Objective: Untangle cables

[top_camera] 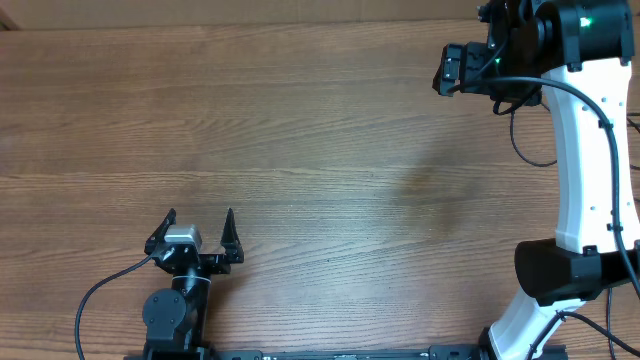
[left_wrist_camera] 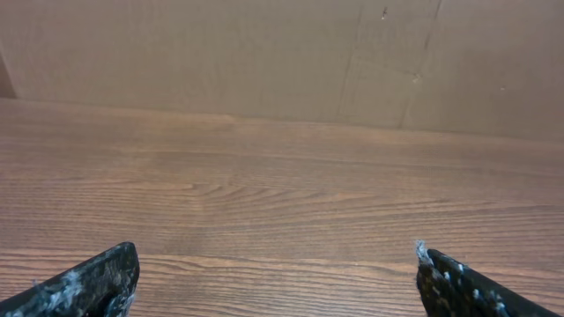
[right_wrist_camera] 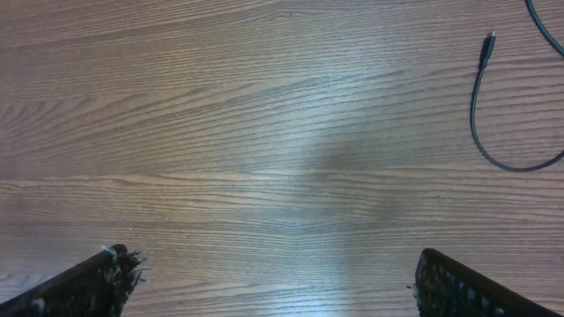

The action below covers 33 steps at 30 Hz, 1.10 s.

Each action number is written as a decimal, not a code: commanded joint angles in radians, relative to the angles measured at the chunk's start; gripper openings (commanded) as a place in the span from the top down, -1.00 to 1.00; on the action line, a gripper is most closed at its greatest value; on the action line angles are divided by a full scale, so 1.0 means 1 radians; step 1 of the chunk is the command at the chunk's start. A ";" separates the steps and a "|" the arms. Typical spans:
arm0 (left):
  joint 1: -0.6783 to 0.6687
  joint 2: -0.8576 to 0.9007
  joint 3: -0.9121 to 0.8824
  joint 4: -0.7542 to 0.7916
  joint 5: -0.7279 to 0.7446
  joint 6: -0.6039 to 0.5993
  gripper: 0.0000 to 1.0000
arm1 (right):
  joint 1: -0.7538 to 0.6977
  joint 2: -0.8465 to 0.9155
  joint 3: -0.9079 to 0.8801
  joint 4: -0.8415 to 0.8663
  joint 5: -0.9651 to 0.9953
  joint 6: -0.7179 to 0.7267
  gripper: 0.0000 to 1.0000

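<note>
The left gripper [left_wrist_camera: 278, 286] is hovering over the wooden table [left_wrist_camera: 282, 194], its two black fingers [left_wrist_camera: 88, 289] spreading wide apart above the table's near part. A brown cardboard wall [left_wrist_camera: 220, 53] is standing along the table's far edge.

- We are seeing the left arm [top_camera: 170, 312] showing all black, with a round joint housing and a thick black lead [top_camera: 100, 290] coming off it.
- We are finding the left gripper [top_camera: 200, 218] carrying two pointed black fingers [left_wrist_camera: 88, 283], scuffed whitish, and a grey block [top_camera: 182, 237] behind them.
- We are seeing the right arm [top_camera: 578, 150] wearing a long white shell dotted with small dark marks, between black joints and a black collar [top_camera: 555, 272].
- We are noticing a green light [top_camera: 585, 20] glowing on its upper black joint.
- We are tracing a black cable [top_camera: 600, 115] running along the shell.
- We are finding the right gripper [right_wrist_camera: 273, 286] showing black fingertips [right_wrist_camera: 97, 282] flecked with pale wear.
</note>
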 commanded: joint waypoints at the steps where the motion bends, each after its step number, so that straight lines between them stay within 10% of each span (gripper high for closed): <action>1: 0.008 -0.011 -0.002 0.000 0.015 0.003 -0.99 | -0.001 -0.047 0.004 -0.005 0.032 -0.005 -1.00; 12: 0.008 -0.011 -0.002 0.000 0.015 0.003 -0.99 | -0.001 -0.405 -0.121 0.483 -0.129 -0.004 -1.00; 33: 0.008 -0.011 -0.002 0.000 0.015 0.003 -0.99 | -0.001 -1.273 -1.875 2.251 -0.253 -0.002 -1.00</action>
